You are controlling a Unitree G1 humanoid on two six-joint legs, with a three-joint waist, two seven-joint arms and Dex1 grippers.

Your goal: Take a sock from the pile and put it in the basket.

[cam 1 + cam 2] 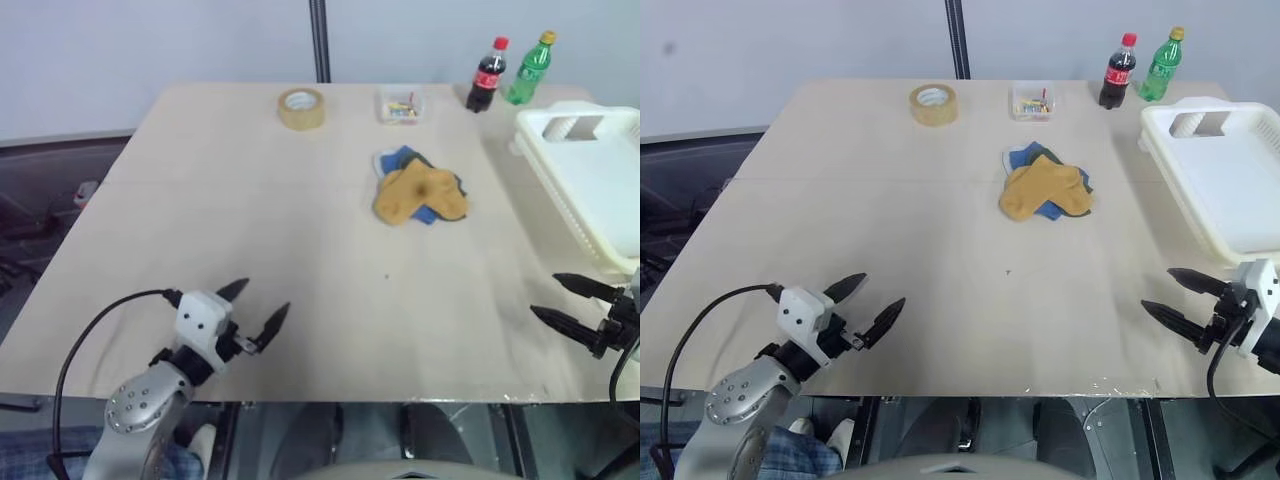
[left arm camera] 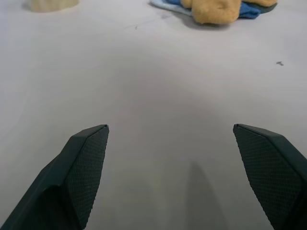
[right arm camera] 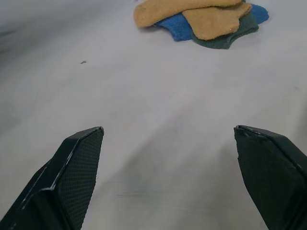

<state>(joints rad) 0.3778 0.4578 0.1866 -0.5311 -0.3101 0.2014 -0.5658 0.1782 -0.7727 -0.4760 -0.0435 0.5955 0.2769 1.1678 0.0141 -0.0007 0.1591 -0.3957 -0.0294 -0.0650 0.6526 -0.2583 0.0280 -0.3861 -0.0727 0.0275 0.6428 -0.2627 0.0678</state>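
While both tools gape, pile well ahead

The counter looks like pale, matt board, smooth apart from a few small specks, while the pile is soft, fuzzy cloth in mustard, blue and dark grey-green. The basket is smooth white plastic with a slight sheen, and the two bottles look like glossy clear plastic; the roll of tape has a dull tan surface. The fingers of both grippers are matt black with a fine cross-hatched texture on their inner faces.
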